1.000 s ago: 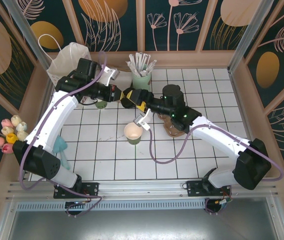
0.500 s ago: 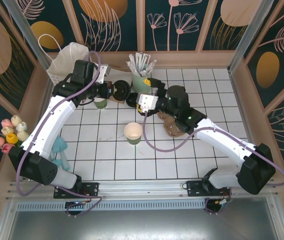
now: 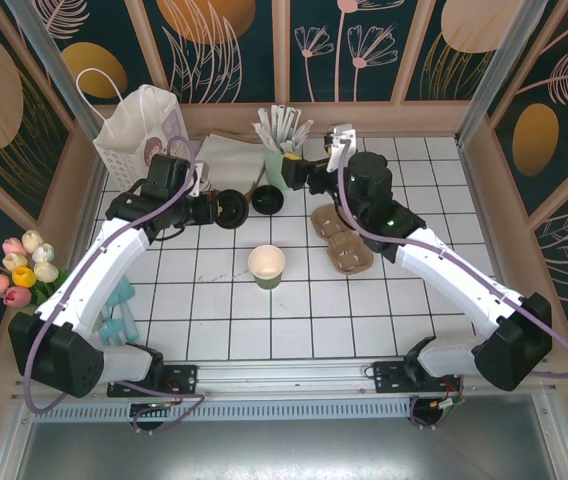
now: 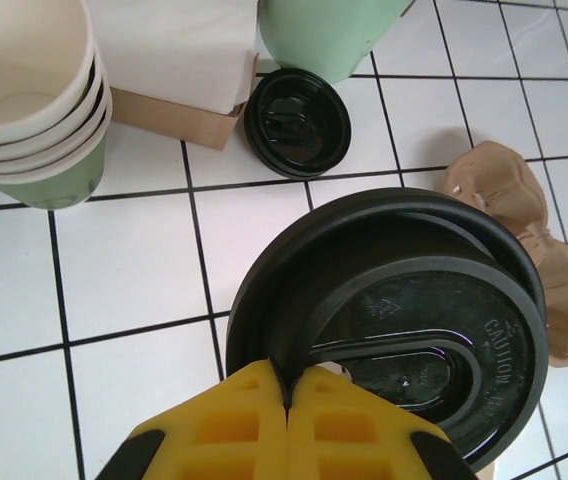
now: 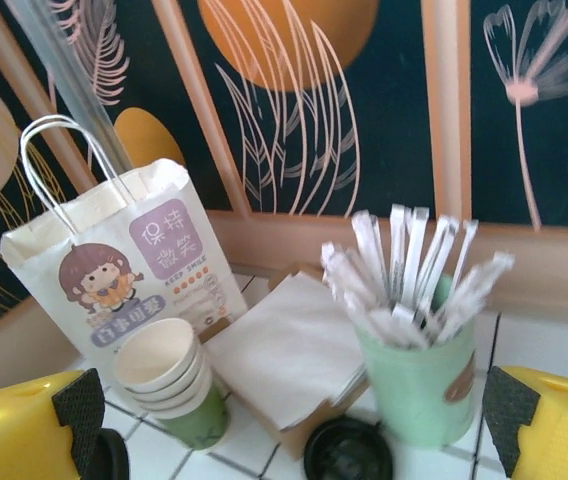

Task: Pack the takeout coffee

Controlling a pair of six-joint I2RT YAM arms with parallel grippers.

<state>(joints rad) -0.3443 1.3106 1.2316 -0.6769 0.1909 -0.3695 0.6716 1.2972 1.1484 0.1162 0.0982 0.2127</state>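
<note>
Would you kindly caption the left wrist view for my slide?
Left gripper shut on a round black plastic lid over the white tiled table.

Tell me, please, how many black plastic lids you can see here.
2. One black lid is pinched in the left arm's fingers; the other lid lies flat on the table beside the mint green holder. More could sit stacked under it.

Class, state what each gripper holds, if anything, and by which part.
The left gripper pinches the black lid by its rim; the right gripper is open, holding nothing.
</note>
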